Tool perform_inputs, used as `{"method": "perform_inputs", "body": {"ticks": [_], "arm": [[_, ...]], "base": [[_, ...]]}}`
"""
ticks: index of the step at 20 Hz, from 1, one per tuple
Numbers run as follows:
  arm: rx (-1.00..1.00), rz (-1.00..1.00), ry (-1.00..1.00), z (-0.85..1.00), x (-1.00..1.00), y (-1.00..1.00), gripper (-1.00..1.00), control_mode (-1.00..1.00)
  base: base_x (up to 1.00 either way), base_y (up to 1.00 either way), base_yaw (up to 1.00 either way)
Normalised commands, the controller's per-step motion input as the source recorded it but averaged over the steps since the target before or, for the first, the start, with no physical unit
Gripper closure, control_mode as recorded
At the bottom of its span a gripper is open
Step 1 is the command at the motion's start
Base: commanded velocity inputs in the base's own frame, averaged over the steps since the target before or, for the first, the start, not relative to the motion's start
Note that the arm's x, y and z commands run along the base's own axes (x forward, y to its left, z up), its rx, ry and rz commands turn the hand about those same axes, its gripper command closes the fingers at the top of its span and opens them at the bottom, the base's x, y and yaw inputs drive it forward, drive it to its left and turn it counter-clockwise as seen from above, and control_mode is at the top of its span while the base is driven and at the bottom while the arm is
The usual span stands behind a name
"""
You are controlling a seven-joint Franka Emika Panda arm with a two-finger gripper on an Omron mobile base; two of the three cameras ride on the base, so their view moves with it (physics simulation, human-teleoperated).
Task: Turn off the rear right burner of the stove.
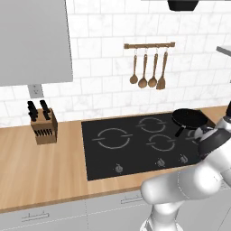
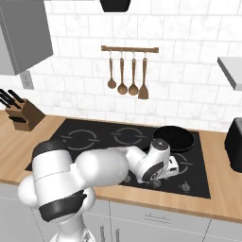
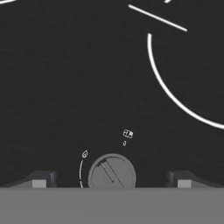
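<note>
**Gripper lined up over a front-edge knob**

The stove [image 1: 135, 144] sits sunk in the wooden counter [image 1: 40, 171], its knobs strung along the front edge. In the hand view one knob [image 3: 112, 174] sits dead centre between the two fingertips [image 3: 39, 180], which stand wide apart on either side without touching it: the gripper [image 3: 112, 181] is released, holding nothing. That straddle looks deliberate, jaws spread so they can drop around the knob and pinch it for a twist. The knob's pointer line is tilted off the small "0" mark [image 3: 124, 143] printed just above it, so I judge the burner is on.

From the right base view the hand [image 2: 160, 165] hangs low over the stove's front right part, near the edge. A black pan [image 2: 173, 138] rests on the rear right burner, behind the hand, presumably the one being shut down.

Further out, a knife block [image 1: 43, 126] stands near the counter's back edge on the left, and wooden utensils [image 1: 148, 72] hang on the wall rail.
</note>
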Motion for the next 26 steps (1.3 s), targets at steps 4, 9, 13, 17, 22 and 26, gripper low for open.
{"method": "perform_inputs", "body": {"ticks": [4,9,13,17,22,26], "arm": [[0.00,0.00,0.00,-0.08,0.14,-0.04,-1.00,-1.00],[0.00,0.00,0.00,-0.10,0.00,0.00,-1.00,-1.00],[0.00,0.00,0.00,-0.09,0.00,0.00,-1.00,-1.00],[0.00,0.00,0.01,-0.02,0.00,0.00,1.00,-1.00],[0.00,0.00,0.00,0.00,0.00,0.00,1.00,-1.00],[0.10,-0.07,-0.01,0.00,-0.06,-0.24,1.00,-1.00]], "base": [[0.00,0.00,0.00],[0.00,0.00,0.00],[0.00,0.00,0.00],[0.00,0.00,0.00],[0.00,0.00,0.00],[0.00,0.00,0.00]]}}
